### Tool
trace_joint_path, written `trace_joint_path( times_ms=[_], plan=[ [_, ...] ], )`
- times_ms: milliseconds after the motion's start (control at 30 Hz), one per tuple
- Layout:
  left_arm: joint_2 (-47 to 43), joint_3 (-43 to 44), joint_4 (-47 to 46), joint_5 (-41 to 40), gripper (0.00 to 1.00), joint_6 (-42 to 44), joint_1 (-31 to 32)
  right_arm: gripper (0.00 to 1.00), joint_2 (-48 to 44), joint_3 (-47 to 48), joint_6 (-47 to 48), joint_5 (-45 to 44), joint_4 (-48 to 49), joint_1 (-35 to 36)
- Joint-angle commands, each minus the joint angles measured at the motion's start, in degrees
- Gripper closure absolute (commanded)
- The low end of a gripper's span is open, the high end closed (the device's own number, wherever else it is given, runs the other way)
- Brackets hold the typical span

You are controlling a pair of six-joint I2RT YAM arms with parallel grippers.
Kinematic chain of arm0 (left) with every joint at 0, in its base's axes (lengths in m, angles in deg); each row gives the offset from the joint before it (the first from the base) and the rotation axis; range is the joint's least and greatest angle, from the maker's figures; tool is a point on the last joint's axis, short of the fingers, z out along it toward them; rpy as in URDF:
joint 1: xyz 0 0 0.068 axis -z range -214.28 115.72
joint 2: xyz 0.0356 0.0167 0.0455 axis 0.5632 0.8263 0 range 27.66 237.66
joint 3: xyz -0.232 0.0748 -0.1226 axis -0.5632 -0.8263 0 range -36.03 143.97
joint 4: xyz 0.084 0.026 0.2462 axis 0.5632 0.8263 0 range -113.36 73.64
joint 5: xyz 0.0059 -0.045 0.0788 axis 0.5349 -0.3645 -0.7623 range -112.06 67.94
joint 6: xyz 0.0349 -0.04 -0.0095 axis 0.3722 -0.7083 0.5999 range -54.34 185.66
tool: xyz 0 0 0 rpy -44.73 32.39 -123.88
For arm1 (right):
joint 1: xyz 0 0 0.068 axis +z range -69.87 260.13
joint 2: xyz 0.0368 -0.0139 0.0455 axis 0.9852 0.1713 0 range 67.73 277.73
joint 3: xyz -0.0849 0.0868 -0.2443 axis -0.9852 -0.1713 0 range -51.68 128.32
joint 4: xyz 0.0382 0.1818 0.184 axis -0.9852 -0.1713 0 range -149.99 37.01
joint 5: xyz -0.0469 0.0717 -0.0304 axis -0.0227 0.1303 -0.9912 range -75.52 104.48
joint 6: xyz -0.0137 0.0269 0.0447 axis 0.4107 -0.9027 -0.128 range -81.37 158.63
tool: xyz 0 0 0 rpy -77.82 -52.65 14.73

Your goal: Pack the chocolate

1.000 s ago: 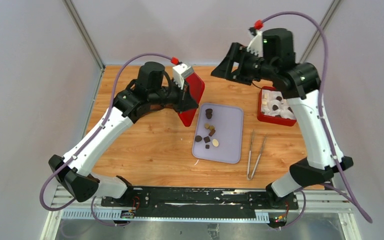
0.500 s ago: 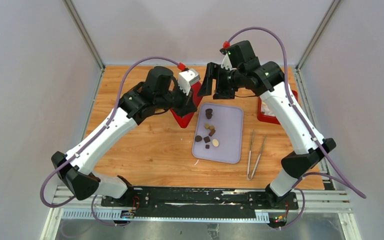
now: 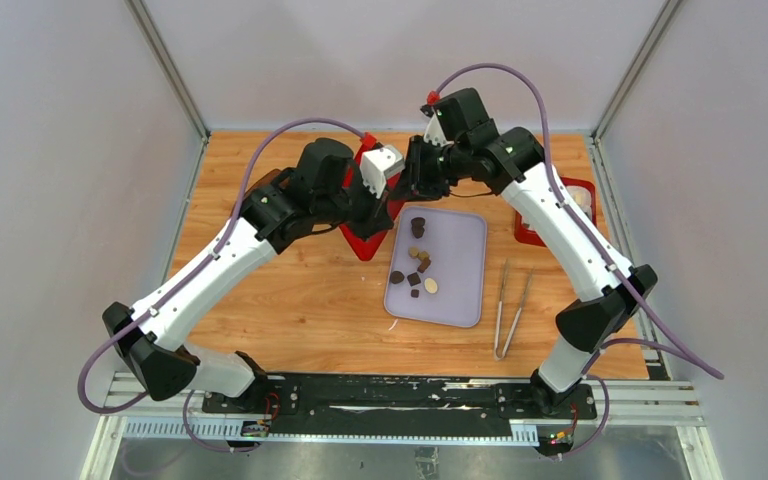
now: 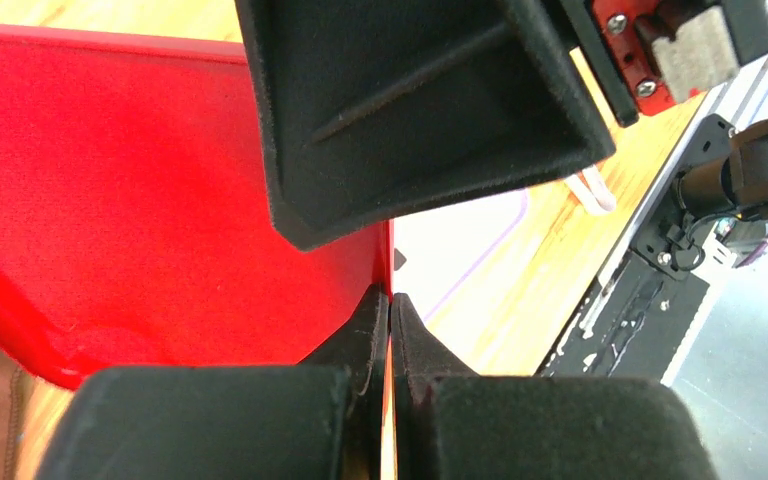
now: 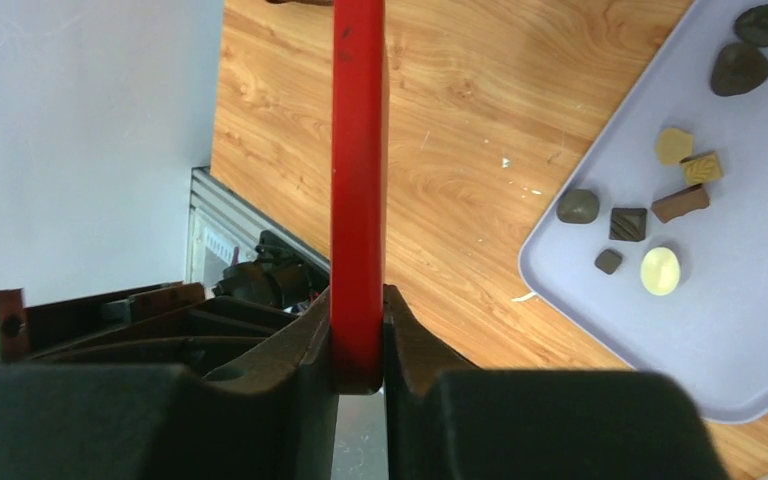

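The right gripper [image 5: 358, 312], a second ago up by the red box [image 3: 582, 192], has swung left and now pinches one edge of the red lid [image 4: 160, 180]; the left gripper [image 4: 390, 312] stays clamped on another edge; the chocolate [image 3: 416, 268] lies unmoved on the tray [image 3: 462, 262], just right of the lid.

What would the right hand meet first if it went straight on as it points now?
The red lid: the right hand pinches its edge, so going forward likely presses into it at once.
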Motion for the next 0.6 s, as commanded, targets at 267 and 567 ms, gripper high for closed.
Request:
trace_joint_path(
  times_ms=[267, 567],
  plan=[
    [-2.57, 1.47, -1.67, -1.86, 0.60, 1.34, 0.67, 1.00, -2.03, -3.76, -0.83, -0.59, 2.05, -0.21],
    [-5.15, 2.34, -1.65, -3.28, 0.00, 2.49, 0.67, 1.00, -7.56, -10.21, -0.58, -5.84, 2.17, -6.21]
  ],
)
